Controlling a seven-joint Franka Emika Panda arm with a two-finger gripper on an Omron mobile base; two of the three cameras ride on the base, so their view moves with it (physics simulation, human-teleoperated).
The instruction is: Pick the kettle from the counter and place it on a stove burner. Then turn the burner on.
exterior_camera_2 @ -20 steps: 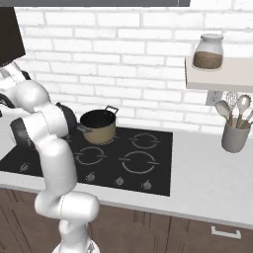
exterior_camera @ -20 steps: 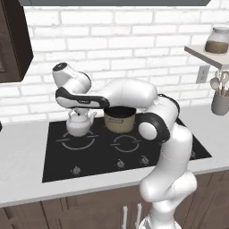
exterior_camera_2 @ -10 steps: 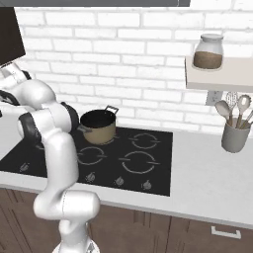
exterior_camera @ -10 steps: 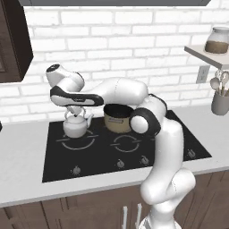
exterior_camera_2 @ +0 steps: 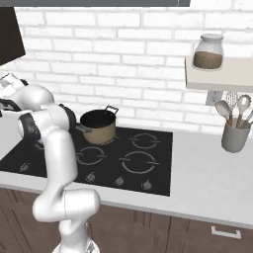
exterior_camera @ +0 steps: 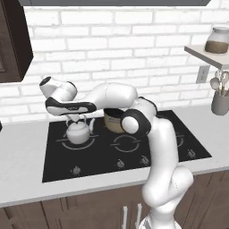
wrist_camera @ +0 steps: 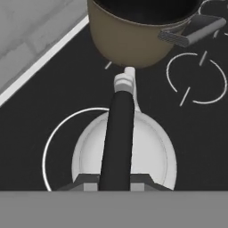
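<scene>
A simulated kitchen with a white brick wall, a pale counter (exterior_camera: 27,147) over dark wooden cabinets, and a black glass cooktop (exterior_camera: 147,154) set into it. At about nine o'clock on the cooktop in the left base view, the small silvery kettle (exterior_camera: 78,133) sits inside the stove burner (exterior_camera: 79,144) ring, upright, spout toward the tan pot (exterior_camera: 114,121) at its three o'clock. Compared with a second ago, the kettle has stayed on the same ring while the arm's hand has come down a little and drawn toward nine o'clock. The gripper (exterior_camera: 71,117) now hangs just above the kettle's dark arched handle; whether its fingers are spread or still pinching that handle cannot be told. Placement looks finished; the burner knob along the cooktop's front edge is probably next.
</scene>
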